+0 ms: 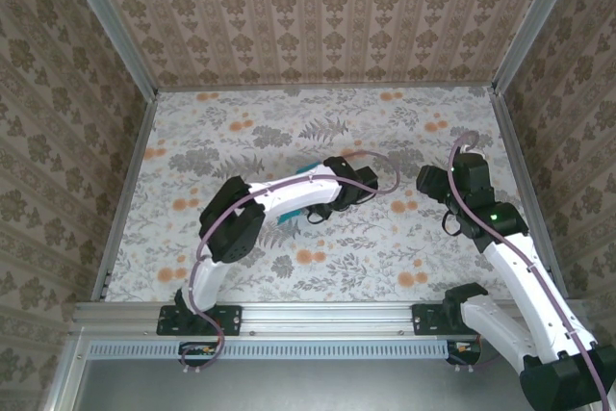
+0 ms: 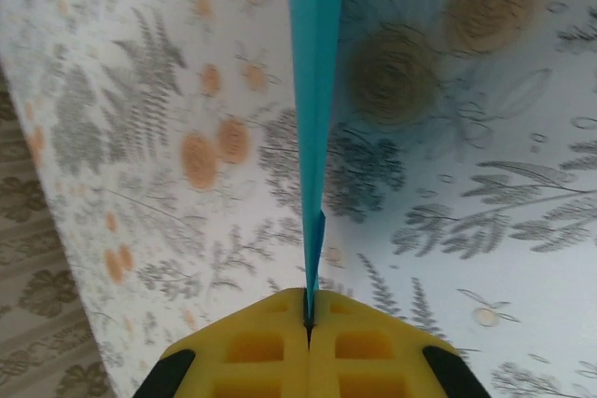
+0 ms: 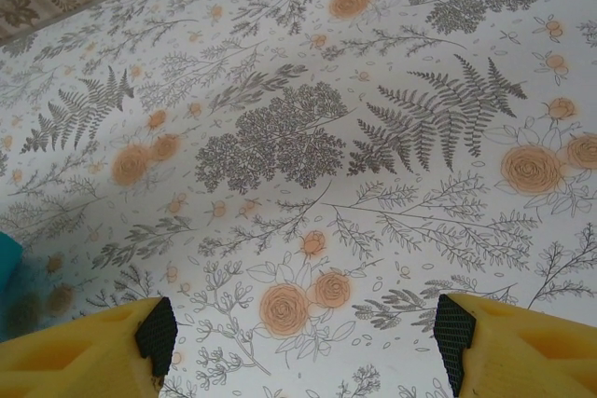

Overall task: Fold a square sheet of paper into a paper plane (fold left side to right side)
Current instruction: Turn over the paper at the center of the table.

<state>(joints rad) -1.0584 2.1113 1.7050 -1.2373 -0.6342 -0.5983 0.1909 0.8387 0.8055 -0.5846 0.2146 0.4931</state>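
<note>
The sheet of paper (image 2: 313, 90) is flat and turquoise, and I see it edge-on in the left wrist view, held above the table. My left gripper (image 2: 309, 319) is shut on its near end, yellow fingers pressed together around it. From above, bits of the paper (image 1: 290, 216) peek out from under the left arm near the left gripper (image 1: 322, 207), mid-table. My right gripper (image 3: 303, 333) is open over bare tablecloth with nothing between its pads. A blue corner of the paper (image 3: 7, 253) shows at that view's left edge. From above, the right gripper (image 1: 428, 185) sits just right of the left wrist.
The floral tablecloth (image 1: 241, 132) covers the table. Patterned walls (image 1: 318, 7) close in the back and both sides, with metal posts at the corners. A metal rail (image 1: 318, 315) runs along the near edge, where both arm bases are fixed.
</note>
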